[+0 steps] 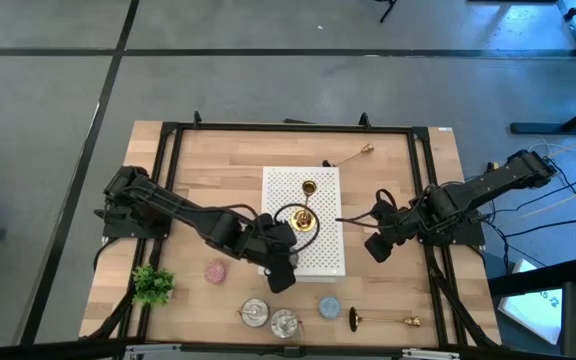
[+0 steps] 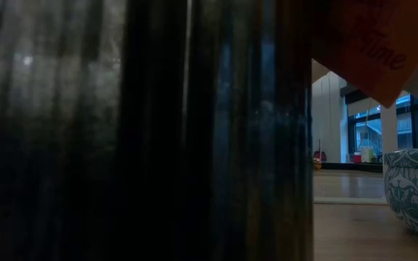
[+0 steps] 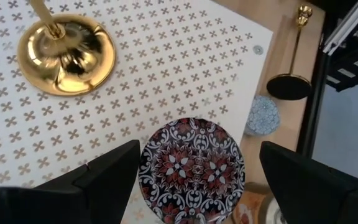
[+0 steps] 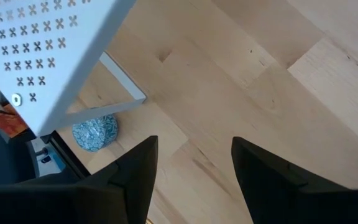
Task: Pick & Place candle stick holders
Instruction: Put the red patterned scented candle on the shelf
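One holder stands on the white board (image 1: 323, 255); two lie off it, one beyond (image 1: 346, 157), one nearer (image 1: 380, 320). Left hand (image 1: 286, 262) open, empty by the board; right hand (image 1: 376, 247) open beside it

One candle stick holder stands on the white tray (image 1: 326, 255).

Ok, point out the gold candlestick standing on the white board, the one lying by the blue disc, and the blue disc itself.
Standing candlestick (image 3: 66, 55), left wrist view, on its flared base.
Lying candlestick (image 3: 289, 86), left wrist view, on its dark base.
Blue disc (image 3: 263, 116), left wrist view, on its top.
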You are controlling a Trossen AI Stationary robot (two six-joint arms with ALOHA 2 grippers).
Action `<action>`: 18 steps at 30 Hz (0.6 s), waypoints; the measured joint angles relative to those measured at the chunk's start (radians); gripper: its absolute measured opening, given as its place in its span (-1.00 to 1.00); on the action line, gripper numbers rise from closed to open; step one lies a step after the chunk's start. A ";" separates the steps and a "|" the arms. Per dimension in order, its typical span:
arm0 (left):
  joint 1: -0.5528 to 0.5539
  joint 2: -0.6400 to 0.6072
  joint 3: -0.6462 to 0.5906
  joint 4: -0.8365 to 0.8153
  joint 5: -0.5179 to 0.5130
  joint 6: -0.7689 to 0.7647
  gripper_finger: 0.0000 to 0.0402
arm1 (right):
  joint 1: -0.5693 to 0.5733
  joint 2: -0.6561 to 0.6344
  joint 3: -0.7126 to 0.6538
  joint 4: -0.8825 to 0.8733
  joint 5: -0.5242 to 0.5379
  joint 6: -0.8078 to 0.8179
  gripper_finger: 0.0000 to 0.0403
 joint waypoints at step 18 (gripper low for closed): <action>-0.151 -0.072 -0.007 -0.226 -0.073 -0.223 0.42 | 0.015 0.000 0.000 -0.024 -0.008 0.000 0.04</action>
